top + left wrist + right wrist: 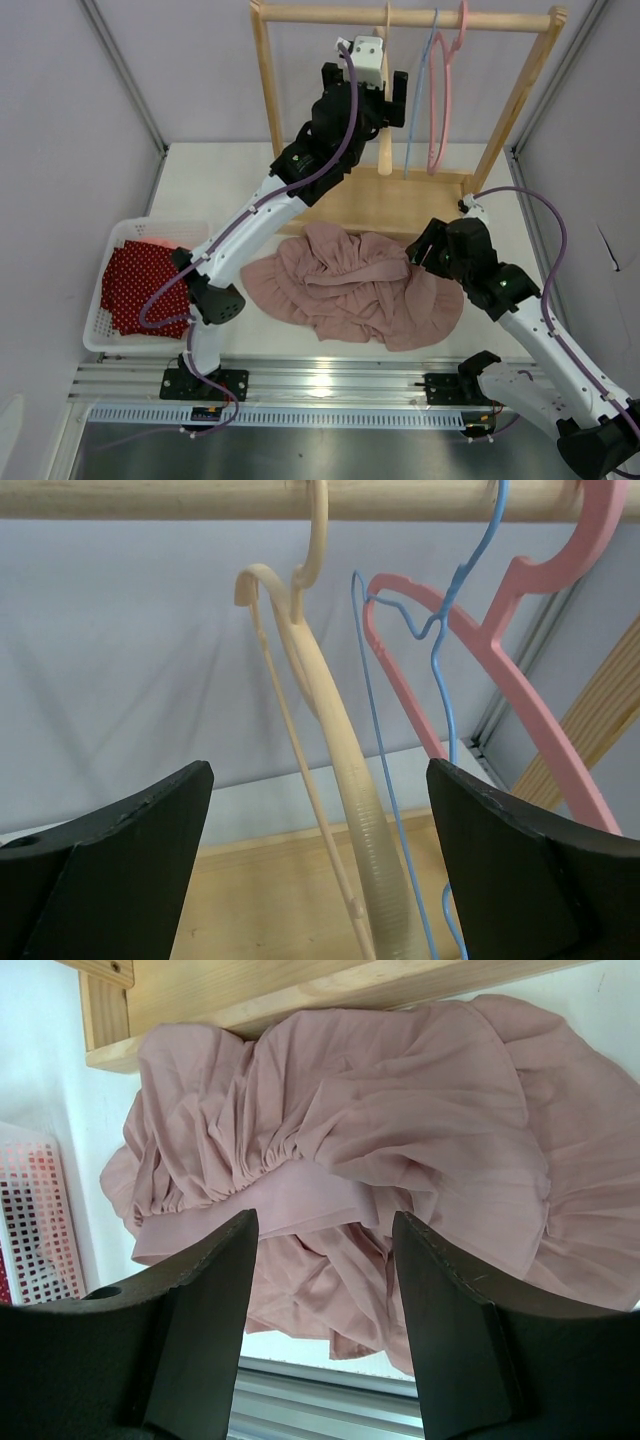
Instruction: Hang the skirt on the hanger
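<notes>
The left gripper (320, 780) gapes wide and empty before the cream plastic hanger (340, 750), whose lower end is cut off. The right gripper (322, 1222), part-open and empty, hovers over the crumpled dusty-pink skirt (400, 1110) on the white table (200, 180).

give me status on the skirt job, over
Left gripper open, facing cream hanger on rail. Right gripper open above skirt, heaped on table. Blue hanger and pink hanger hang close beside.

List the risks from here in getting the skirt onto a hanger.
1. The open left gripper faces the cream hanger, with the blue wire hanger and pink hanger hanging close beside it; closing could snag or drag a neighbour.
2. The skirt lies bunched on the table, so the open right gripper above it may pinch loose folds rather than the waistband.
</notes>
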